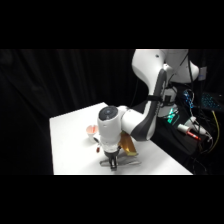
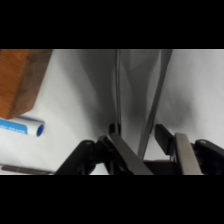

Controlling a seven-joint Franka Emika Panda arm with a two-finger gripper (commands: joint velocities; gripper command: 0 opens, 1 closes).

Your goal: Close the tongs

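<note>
Near front edge of counter: hand down at the surface, arm reaching in from upper right.
Tongs: lying flat on the counter, two silvery arms running away from the hand, spread apart.
Hand state: released; one finger outside each tong arm, no squeeze seen.
Brown block: beside the tongs, apart.
Blue-and-white tube: just beside the block.

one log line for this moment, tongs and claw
claw: down at table, straddling tongs | tongs: arms apart, not closed | brown block: beside, untouched
</note>
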